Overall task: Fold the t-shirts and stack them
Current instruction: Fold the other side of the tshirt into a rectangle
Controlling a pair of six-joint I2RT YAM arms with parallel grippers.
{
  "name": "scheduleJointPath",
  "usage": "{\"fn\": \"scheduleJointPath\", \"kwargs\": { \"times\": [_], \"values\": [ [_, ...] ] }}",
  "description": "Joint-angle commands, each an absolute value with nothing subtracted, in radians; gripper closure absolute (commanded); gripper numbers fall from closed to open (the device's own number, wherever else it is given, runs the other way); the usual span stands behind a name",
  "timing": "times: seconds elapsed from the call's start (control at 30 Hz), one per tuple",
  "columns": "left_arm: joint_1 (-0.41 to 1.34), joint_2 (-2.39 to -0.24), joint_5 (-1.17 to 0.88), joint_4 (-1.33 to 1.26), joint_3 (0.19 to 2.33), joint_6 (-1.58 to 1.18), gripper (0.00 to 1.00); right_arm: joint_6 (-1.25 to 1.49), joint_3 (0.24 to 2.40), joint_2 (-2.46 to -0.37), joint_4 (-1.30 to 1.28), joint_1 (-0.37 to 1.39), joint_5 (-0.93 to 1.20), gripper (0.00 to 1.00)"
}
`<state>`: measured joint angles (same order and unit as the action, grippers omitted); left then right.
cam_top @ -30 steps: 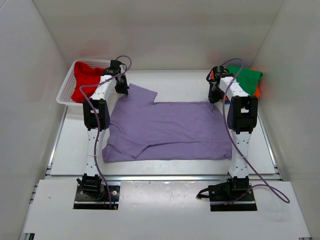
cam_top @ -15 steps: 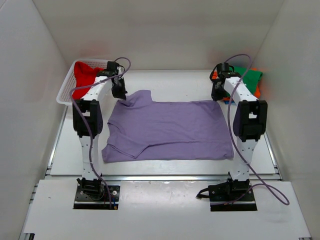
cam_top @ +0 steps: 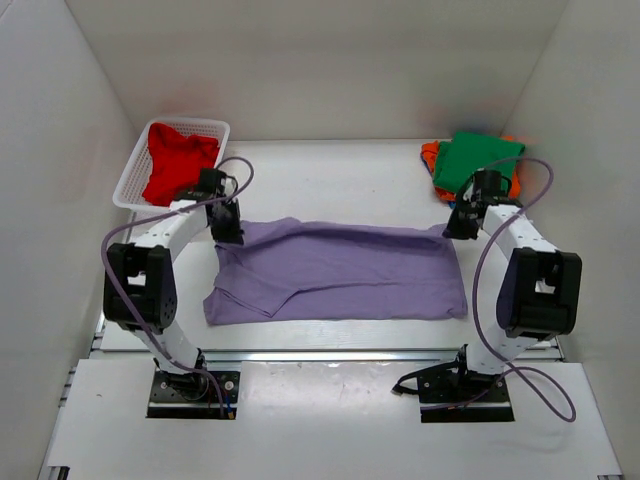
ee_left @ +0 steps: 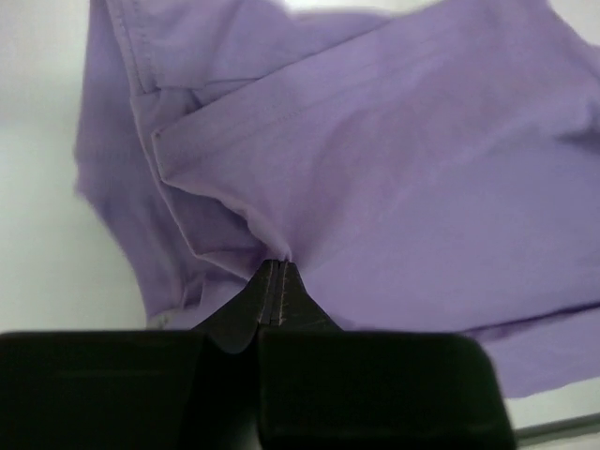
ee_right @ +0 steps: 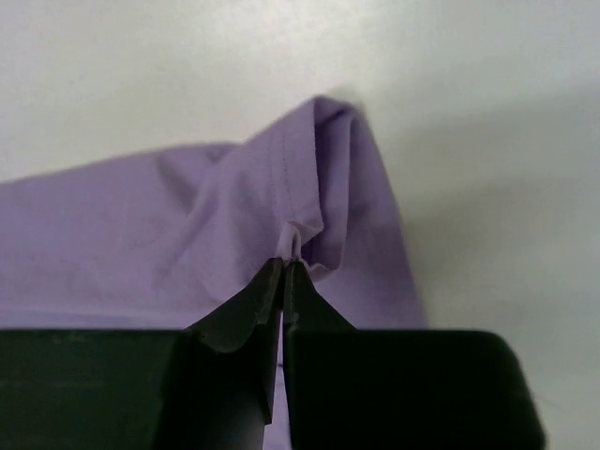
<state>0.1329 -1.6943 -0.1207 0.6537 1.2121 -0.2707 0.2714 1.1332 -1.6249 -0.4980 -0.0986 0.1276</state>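
The lavender-purple t-shirt (cam_top: 335, 270) lies on the table with its far edge folded toward me. My left gripper (cam_top: 228, 229) is shut on its far left edge, pinching a fold of cloth (ee_left: 272, 248) at my fingertips (ee_left: 274, 265). My right gripper (cam_top: 456, 226) is shut on the far right corner, with the hem (ee_right: 300, 225) gathered at my fingertips (ee_right: 284, 265). A red t-shirt (cam_top: 175, 165) lies in the basket at far left. A green t-shirt (cam_top: 478, 160) lies on an orange one (cam_top: 432, 156) at far right; a sliver of blue shows beneath.
A white mesh basket (cam_top: 135, 165) stands at the far left corner. White walls close in the table on three sides. The table's metal front rail (cam_top: 330, 352) runs just ahead of the arm bases.
Both grippers have moved toward me and up, dragging the purple shirt's far edge over itself. The shirt now covers a narrower band of the table.
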Motion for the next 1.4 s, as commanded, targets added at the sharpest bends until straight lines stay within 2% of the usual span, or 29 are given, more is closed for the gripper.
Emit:
{"fn": "scheduleJointPath", "kwargs": {
  "times": [0.0,0.37,0.97,1.2,1.37],
  "values": [
    [0.117,-1.56,-0.123,0.614,1.099,-0.256,1.0,0.29,1.066,-1.539,-0.403,-0.129,0.204,1.0],
    [0.11,-1.318,-0.098,0.617,0.871,-0.247,1.0,0.298,0.89,-1.405,-0.367,-0.184,0.255,1.0],
    [0.072,-1.304,-0.083,0.635,0.897,-0.224,1.0,0.248,0.838,-1.381,-0.36,-0.242,0.265,1.0],
    [0.09,-1.243,-0.077,0.65,0.836,-0.232,1.0,0.244,0.807,-1.365,-0.368,-0.253,0.262,1.0],
    [0.104,-1.161,-0.078,0.666,0.775,-0.235,1.0,0.242,0.81,-1.362,-0.469,-0.25,0.204,1.0]
  ]
}}
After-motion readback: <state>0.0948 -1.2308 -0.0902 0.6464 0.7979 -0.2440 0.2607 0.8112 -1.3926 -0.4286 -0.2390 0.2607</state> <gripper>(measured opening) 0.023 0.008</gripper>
